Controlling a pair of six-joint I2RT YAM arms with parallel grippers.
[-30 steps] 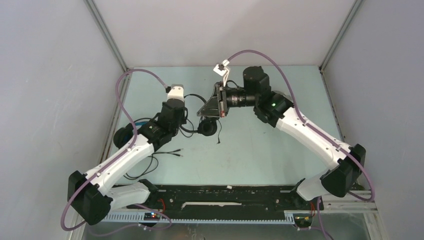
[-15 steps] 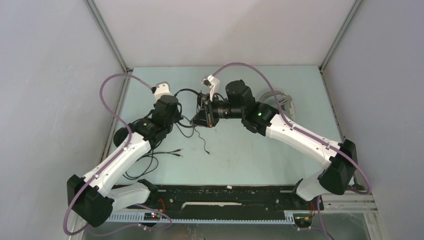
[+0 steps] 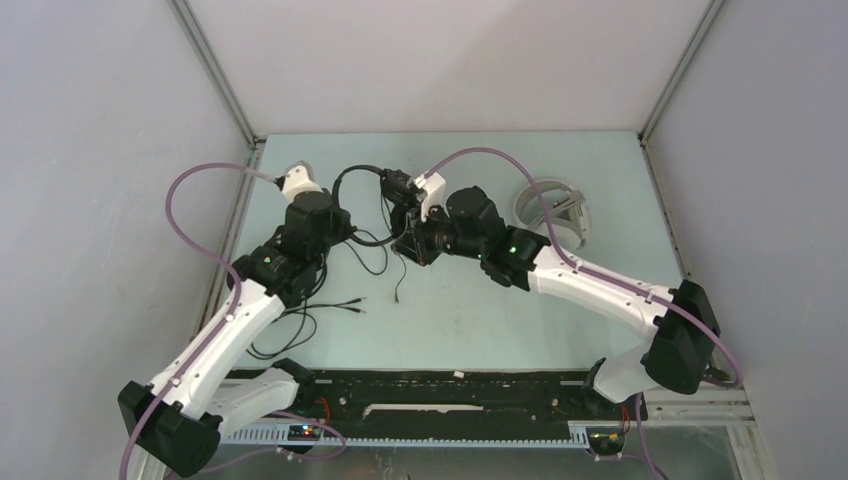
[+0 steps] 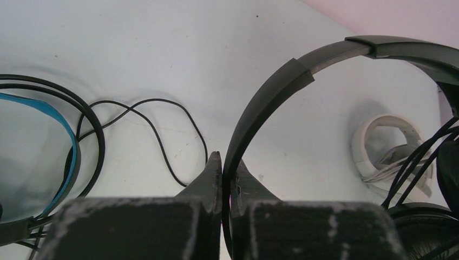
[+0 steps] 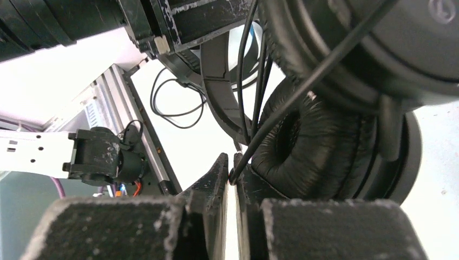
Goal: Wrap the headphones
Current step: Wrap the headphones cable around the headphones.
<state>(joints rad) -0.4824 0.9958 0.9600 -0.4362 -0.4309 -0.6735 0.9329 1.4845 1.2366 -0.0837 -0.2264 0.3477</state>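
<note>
Two grippers are seen closed on one slim black headset, which is held between the arms over the far middle of the table. Its headband is pinched in the shut jaws of the left gripper. Its black cable is caught in the nearly closed right gripper, just beside a padded ear cup. A white headset is seen lying at the far right, and a blue-lined headset on the left.

Noted: matt black plastic on band of slim black headset, wrinkled leatherette on ear pad, rough scuffed facing on left tool, smooth pale matt worktop.
</note>
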